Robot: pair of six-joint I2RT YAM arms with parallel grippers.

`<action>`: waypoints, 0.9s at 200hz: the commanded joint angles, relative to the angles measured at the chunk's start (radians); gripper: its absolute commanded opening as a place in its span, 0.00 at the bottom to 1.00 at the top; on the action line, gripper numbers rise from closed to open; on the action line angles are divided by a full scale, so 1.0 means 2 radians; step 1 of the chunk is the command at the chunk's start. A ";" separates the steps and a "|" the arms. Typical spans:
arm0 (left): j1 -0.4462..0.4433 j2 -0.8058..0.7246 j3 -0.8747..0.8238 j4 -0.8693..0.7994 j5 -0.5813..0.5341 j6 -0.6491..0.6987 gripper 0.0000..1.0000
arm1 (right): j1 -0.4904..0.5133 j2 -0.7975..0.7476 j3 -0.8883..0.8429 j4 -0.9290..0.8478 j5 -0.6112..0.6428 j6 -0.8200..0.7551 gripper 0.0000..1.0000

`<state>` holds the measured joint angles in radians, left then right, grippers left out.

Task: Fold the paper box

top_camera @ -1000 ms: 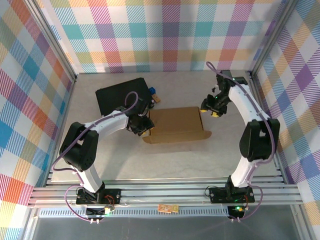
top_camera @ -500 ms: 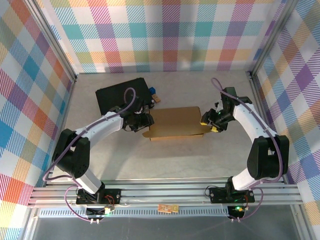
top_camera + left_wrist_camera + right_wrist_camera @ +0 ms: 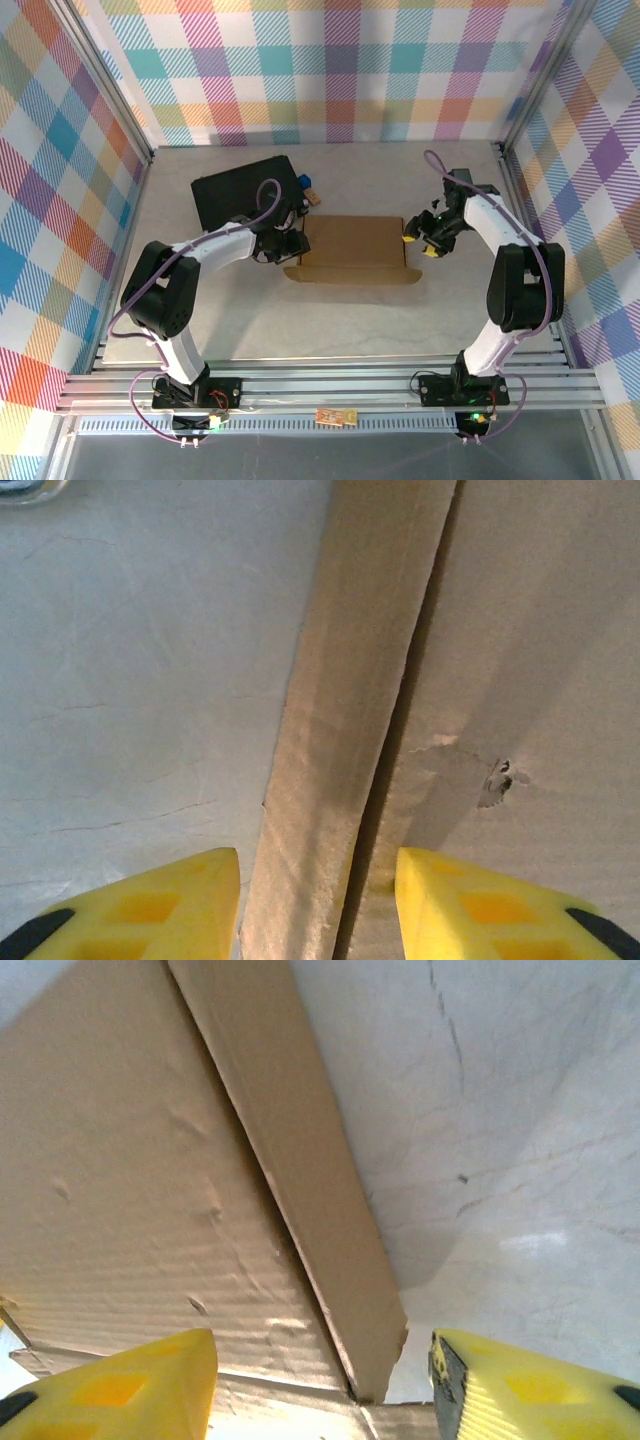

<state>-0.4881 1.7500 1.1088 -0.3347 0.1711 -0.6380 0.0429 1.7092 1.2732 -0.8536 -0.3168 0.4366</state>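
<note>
**Left gripper** [image 3: 316, 868]: jaws apart, nothing held. The yellow fingers [image 3: 170, 895] straddle the left side wall [image 3: 335, 710] of the paper box [image 3: 352, 245], one over bare table [image 3: 330, 320] and the other over the main panel. No pad appears to press the cardboard. This placement looks like set-up for pinching the wall.

**Right gripper** [image 3: 322, 1345]: jaws apart, rather wider, also empty. The corner of the right side wall [image 3: 300, 1190] sits in the gap between the fingers. Mirroring the other side, it probably lets both ends be held together so the box does not skid.

**Paper box**: plain brown cardboard, lying at mid-table with its long side running across, between the two grippers. A narrow strip projects along its near edge. The side walls already stand, so folding appears to be well advanced.

**Black case** [image 3: 235, 190]: on the table behind the left arm, close to the box's far-left corner (contact cannot be judged). It plays no part in the fold — just an obstacle to clear.
</note>
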 commanded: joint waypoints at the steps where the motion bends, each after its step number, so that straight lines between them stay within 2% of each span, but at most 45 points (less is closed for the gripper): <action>1: 0.002 -0.005 -0.027 -0.007 -0.010 0.014 0.36 | -0.018 0.023 0.004 0.044 -0.056 -0.014 0.62; 46: 0.013 -0.009 -0.058 0.004 -0.007 0.022 0.24 | -0.049 0.064 -0.022 0.130 -0.162 -0.013 0.70; 75: 0.025 -0.009 -0.078 0.009 0.001 0.034 0.20 | -0.050 0.085 -0.038 0.175 -0.236 -0.007 0.74; 114: 0.036 -0.003 -0.092 0.011 0.003 0.045 0.17 | -0.049 0.084 -0.071 0.219 -0.278 0.010 0.79; 149: 0.041 0.005 -0.100 0.016 0.002 0.045 0.16 | -0.041 0.077 -0.095 0.218 -0.272 0.016 0.81; 180: 0.044 0.008 -0.109 0.023 0.001 0.045 0.16 | -0.034 0.058 -0.144 0.277 -0.300 0.040 0.81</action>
<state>-0.4282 1.6978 0.9680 -0.1425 0.2764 -0.5747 -0.0402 1.8763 1.0515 -0.4034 -0.8330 0.4755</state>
